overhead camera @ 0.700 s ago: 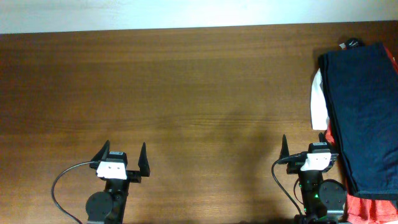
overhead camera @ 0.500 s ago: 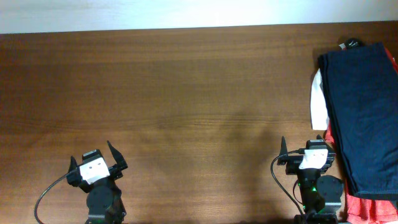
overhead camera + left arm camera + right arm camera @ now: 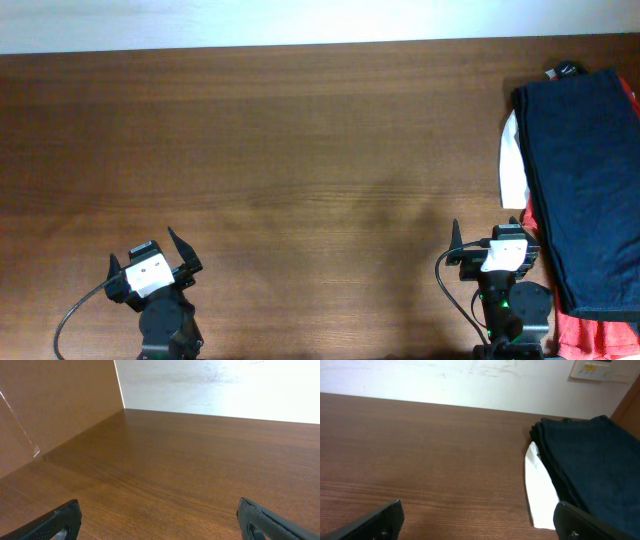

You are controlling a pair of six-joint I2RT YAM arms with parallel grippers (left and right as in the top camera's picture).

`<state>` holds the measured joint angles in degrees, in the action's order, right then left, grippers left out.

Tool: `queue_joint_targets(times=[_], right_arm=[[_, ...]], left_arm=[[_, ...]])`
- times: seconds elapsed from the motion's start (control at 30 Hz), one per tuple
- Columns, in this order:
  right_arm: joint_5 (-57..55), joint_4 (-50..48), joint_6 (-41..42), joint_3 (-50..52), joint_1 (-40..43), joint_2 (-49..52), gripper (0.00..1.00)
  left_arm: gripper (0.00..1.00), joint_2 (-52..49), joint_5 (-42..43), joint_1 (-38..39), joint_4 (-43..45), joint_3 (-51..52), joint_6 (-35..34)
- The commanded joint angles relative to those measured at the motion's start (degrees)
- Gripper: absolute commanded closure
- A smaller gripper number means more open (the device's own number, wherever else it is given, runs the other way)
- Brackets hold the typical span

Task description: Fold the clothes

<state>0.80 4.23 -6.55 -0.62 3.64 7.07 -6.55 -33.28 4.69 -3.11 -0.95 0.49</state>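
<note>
status: folding not begun. the clothes (image 3: 580, 215) lie stacked at the right edge of the worktop (image 3: 300, 150). the navy garment (image 3: 585, 170) is on top. a white garment (image 3: 512, 165) shows along its left side, a red-orange garment (image 3: 590, 330) under its near end, and a black garment (image 3: 562, 70) at the far corner.

the left gripper (image 3: 145, 250) sits near left, jaws spread and empty, well apart from the stack. the right gripper (image 3: 490, 238) sits near right, just beside the stack, jaws spread and empty.

judged step: fetching the first garment. the next move calls for the right arm to pinch the navy layer alone by its left edge and draw it onto the bare centre. the layers beneath may drag along.
</note>
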Motion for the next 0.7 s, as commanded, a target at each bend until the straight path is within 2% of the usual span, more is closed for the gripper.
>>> queue_joint_targets(times=[0.0, 0.03, 0.07, 0.1, 0.2, 0.23, 0.3, 0.37, 0.47, 0.53, 0.57, 0.63, 0.67], right_arm=[[-2.19, -5.16, -2.91, 0.31, -0.26, -0.15, 0.01], [5.42, -8.55, 1.31, 0.31, -0.26, -0.15, 0.01], [18.12, -13.84, 7.08, 0.31, -0.26, -0.15, 0.01], [28.87, -20.57, 8.57, 0.31, -0.26, -0.15, 0.01], [32.33, -38.64, 9.03, 0.31, -0.26, -0.15, 0.01], [33.22, -43.15, 11.74, 0.28, -0.24, -0.15, 0.01], [33.05, -41.79, 13.07, 0.17, -0.24, 0.17, 0.01], [26.8, -41.48, 13.03, -1.22, -0.24, 2.12, 0.01], [18.8, -31.01, 2.97, -14.43, -0.24, 13.07, 0.01], [4.66, -16.96, -4.55, -36.5, -0.22, 34.32, 0.01], [2.84, -11.56, -7.32, -45.16, -0.09, 42.34, 0.01], [2.56, 7.1, -9.55, -67.91, 2.56, 61.22, 0.01], [1.9, 27.56, -9.53, -89.9, 5.11, 76.7, 0.01]], left_arm=[[0.01, 0.07, -1.03, -0.13, 0.04, 0.33, 1.09], [0.01, 0.07, -1.03, -0.13, 0.04, 0.33, 1.09], [0.01, 0.07, -1.03, -0.13, 0.04, 0.33, 1.09], [0.01, 0.07, -1.03, -0.13, 0.04, 0.33, 1.09], [0.01, 0.07, -1.03, -0.13, 0.04, 0.33, 1.09], [0.01, 0.07, -1.03, -0.13, 0.04, 0.33, 1.09], [0.01, 0.07, -1.03, -0.13, 0.04, 0.33, 1.09], [0.01, 0.07, -1.03, -0.13, 0.04, 0.33, 1.09], [0.01, 0.07, -1.03, -0.13, 0.04, 0.33, 1.09], [0.01, 0.07, -1.03, -0.13, 0.04, 0.33, 1.09], [0.01, 0.07, -1.03, -0.13, 0.04, 0.33, 1.09], [0.01, 0.07, -1.03, -0.13, 0.04, 0.33, 1.09], [0.01, 0.07, -1.03, -0.13, 0.04, 0.33, 1.09]])
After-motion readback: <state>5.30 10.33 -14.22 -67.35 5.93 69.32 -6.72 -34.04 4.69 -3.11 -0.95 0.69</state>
